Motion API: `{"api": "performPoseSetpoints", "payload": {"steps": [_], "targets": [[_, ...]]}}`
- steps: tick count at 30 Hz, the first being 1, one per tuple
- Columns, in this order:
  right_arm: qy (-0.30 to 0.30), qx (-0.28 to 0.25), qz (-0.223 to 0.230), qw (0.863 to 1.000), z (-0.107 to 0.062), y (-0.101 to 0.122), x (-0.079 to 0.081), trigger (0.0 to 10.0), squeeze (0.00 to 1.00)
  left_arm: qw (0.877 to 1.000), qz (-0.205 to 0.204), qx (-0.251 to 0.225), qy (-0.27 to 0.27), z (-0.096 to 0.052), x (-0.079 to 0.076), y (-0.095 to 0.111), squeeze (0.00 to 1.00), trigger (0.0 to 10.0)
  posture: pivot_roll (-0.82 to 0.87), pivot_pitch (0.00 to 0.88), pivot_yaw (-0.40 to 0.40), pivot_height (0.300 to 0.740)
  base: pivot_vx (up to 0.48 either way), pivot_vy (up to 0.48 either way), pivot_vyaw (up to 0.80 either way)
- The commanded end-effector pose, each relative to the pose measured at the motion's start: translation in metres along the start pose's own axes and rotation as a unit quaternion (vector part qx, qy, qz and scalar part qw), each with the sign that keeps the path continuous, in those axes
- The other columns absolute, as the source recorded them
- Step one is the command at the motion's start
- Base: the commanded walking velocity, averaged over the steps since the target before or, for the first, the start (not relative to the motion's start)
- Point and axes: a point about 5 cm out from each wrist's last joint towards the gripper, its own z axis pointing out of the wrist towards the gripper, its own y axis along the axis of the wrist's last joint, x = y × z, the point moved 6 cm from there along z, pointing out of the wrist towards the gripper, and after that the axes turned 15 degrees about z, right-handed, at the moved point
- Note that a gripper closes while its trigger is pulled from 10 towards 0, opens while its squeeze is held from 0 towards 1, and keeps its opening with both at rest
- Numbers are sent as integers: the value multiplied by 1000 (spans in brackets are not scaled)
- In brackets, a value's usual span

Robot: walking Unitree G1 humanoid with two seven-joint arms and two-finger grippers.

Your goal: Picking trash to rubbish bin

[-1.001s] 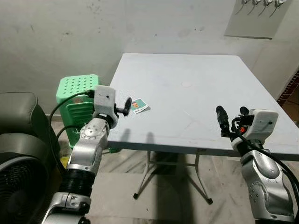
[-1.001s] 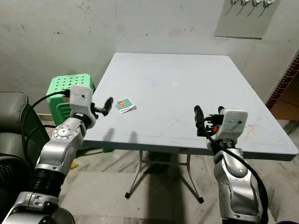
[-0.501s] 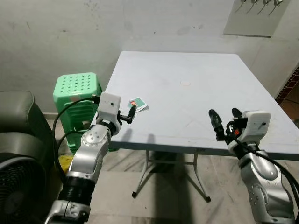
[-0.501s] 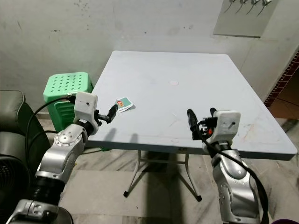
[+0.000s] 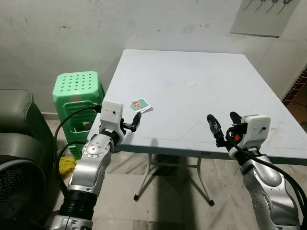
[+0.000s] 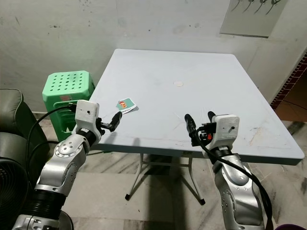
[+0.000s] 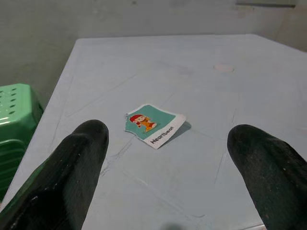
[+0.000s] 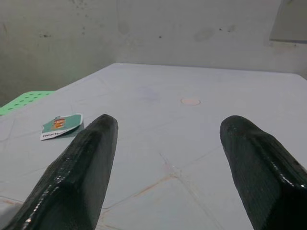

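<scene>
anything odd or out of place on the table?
One stray item: a small teal wrapper lies flat near the left edge of the table, just ahead of the open left gripper. The tabletop shows faint scuff lines. Nothing spilled or broken.

Small teal wrapper (image 7: 154, 125), cartoon print, flat near table's left edge

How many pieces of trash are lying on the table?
1: a small teal wrapper near the table's left edge, just ahead of the open left gripper. A faint round mark is farther back.
</scene>
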Motion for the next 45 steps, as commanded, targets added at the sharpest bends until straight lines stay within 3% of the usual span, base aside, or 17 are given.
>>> {"api": "performPoseSetpoints", "payload": {"steps": [1, 15, 24, 35, 38, 45], "targets": [[7, -11, -4, 1000, -1, 6, 4, 10000, 0, 1000, -5, -4, -2, -2, 1, 3, 0, 10000, -77, 48, -35, 740, 439, 0, 0], [5, -13, 0, 1000, -3, 6, 4, 10000, 0, 1000, -1, -8, -5, -3, -1, 6, 0, 10000, -78, 54, -29, 740, 440, 0, 0], [8, -9, -2, 1000, -6, 6, 3, 10000, 0, 996, 40, -48, -55, -11, -25, 19, 0, 10000, -77, 57, -29, 740, 0, 0, 0], [20, -1, 3, 1000, -7, 5, 5, 10000, 0, 991, 80, -67, -89, -20, -32, 23, 0, 10000, -77, 58, -32, 740, 0, 0, 0], [25, -2, -1, 1000, -7, 8, 5, 10000, 0, 985, 111, -64, -118, -26, -38, 17, 0, 10000, -75, 58, -34, 740, 0, 0, 0], [34, 2, 10, 999, -6, 9, 7, 10000, 0, 983, 119, -54, -131, -30, -41, 8, 0, 10000, -72, 66, -38, 740, 0, 0, 0]]}}
